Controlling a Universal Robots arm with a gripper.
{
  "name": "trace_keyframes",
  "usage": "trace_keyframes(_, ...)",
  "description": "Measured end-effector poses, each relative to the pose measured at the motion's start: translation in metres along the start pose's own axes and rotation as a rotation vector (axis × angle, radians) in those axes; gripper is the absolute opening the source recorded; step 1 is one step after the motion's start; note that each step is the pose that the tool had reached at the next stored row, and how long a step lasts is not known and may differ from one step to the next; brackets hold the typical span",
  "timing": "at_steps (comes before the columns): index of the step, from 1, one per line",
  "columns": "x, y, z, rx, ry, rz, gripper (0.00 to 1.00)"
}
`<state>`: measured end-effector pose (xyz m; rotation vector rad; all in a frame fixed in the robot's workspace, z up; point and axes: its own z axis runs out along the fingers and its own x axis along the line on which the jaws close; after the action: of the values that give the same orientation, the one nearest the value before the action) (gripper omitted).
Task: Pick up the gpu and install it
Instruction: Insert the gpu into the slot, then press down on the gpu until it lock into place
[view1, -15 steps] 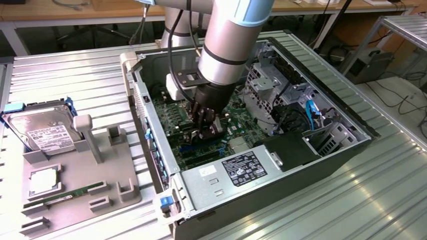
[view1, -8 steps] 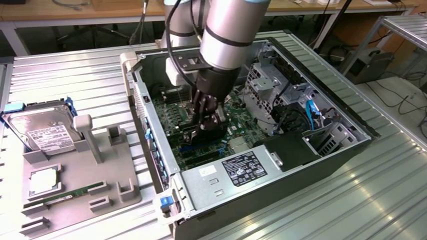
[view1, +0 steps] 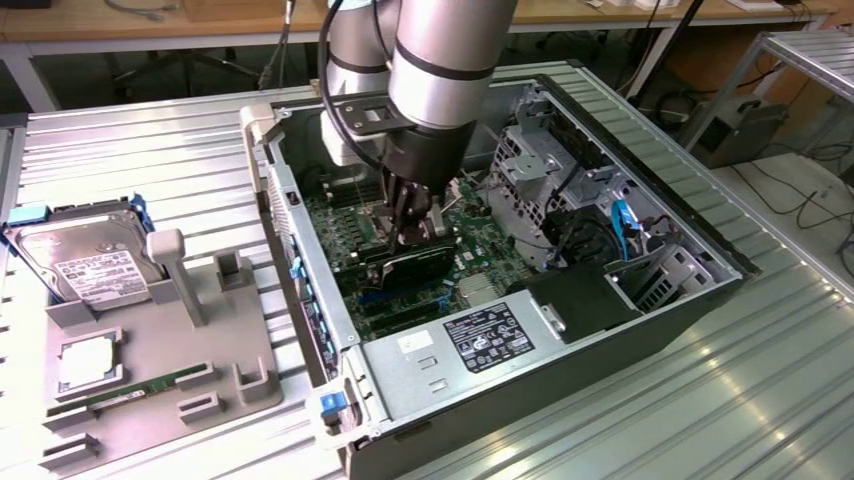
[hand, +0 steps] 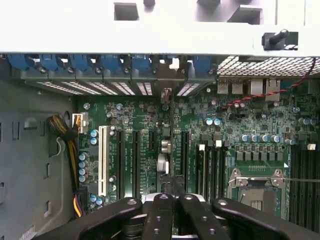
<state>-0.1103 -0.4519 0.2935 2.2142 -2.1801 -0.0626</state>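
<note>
While edge-on, the gpu sits clamped between closed jaws.

The arm is blocking your view of the gpu's upper edge; in the wrist view the gpu is showing edge-on, face unreadable.

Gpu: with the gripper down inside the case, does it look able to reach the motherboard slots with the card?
Probably yes. The gripper holds the gpu edge-on just above the motherboard, and nothing visible lies between card and slots.
</note>
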Motion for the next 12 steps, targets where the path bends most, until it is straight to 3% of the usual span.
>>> trace_keyframes(12, 0.0000, 0.0000, -0.0001, 0.0000, 0.0001, 0.000, 0.11)
